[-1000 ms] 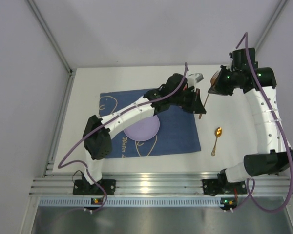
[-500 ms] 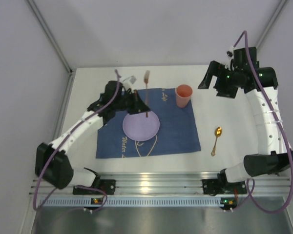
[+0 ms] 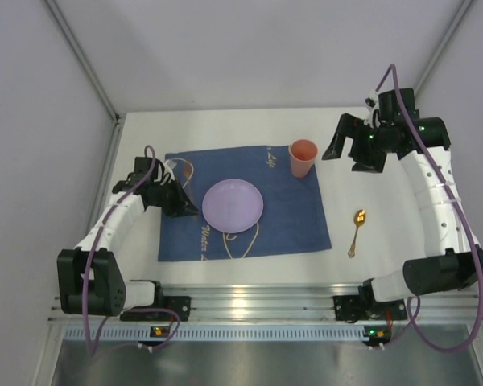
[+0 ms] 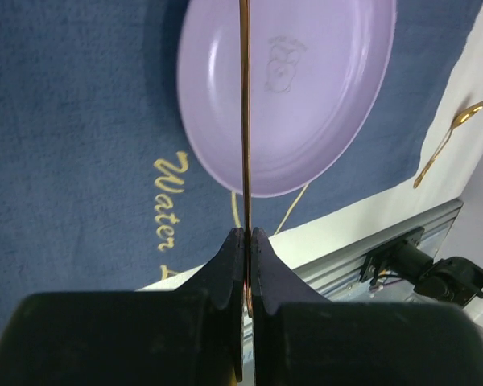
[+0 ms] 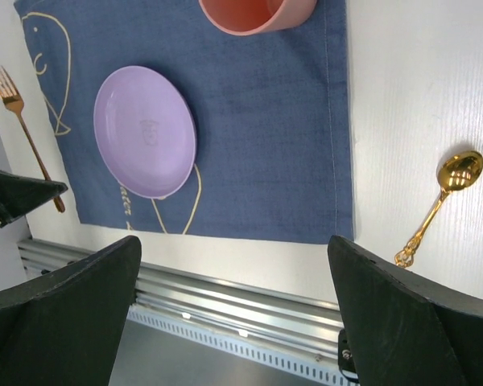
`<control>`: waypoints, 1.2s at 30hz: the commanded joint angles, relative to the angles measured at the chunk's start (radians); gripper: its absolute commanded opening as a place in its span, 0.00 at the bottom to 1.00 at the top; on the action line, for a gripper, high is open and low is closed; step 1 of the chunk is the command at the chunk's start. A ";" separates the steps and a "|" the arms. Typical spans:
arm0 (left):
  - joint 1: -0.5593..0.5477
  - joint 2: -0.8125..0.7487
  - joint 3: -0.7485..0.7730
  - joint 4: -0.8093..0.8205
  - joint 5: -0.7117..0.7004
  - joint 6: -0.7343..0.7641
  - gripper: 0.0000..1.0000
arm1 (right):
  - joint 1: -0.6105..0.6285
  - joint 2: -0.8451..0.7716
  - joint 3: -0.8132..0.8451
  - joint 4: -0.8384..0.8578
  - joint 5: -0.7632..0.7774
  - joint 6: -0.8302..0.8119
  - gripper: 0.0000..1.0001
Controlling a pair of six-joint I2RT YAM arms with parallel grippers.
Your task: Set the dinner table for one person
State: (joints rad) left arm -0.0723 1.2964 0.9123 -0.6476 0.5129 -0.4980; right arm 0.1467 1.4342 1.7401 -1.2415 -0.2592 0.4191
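My left gripper [image 3: 191, 209] is shut on the handle end of a copper fork [image 3: 185, 173], at the left side of the blue placemat [image 3: 290, 209] on the white dinner table [image 3: 386, 185]. In the left wrist view the fork [image 4: 244, 121] runs edge-on from the shut jaws across the lilac plate [image 4: 306, 88]. The plate [image 3: 233, 206] lies mid-mat. A pink cup [image 3: 303, 158] stands on the mat's far right corner. A gold spoon [image 3: 357, 232] lies on the table right of the mat. My right gripper [image 3: 350, 146] hangs open and empty, right of the cup.
A ribbed aluminium rail [image 3: 266, 304] runs along the table's near edge, with both arm bases on it. Grey walls and frame posts [image 3: 84, 64] close in the left, back and right sides. The right wrist view shows fork [image 5: 24, 137], plate [image 5: 145, 133] and spoon [image 5: 439, 205].
My right gripper opened and let go of the fork, handing it to my left gripper. The left arm swung from the table's middle to the mat's left side, carrying the fork.
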 commanded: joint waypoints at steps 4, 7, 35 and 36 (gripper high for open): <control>0.065 0.043 -0.019 -0.109 0.087 0.121 0.00 | 0.005 -0.076 -0.054 0.027 -0.018 -0.014 1.00; 0.065 0.063 -0.039 -0.083 0.108 0.110 0.00 | 0.005 -0.089 -0.077 0.022 -0.017 -0.025 1.00; 0.094 0.248 0.085 -0.283 -0.261 0.139 0.71 | 0.002 -0.149 -0.270 0.019 0.123 -0.019 1.00; 0.095 0.241 0.121 -0.291 -0.275 0.133 0.71 | 0.001 -0.162 -0.299 0.031 0.147 0.001 1.00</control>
State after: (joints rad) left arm 0.0166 1.5604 0.9443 -0.8841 0.3141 -0.3637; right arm 0.1467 1.3277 1.4925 -1.2194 -0.1978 0.3965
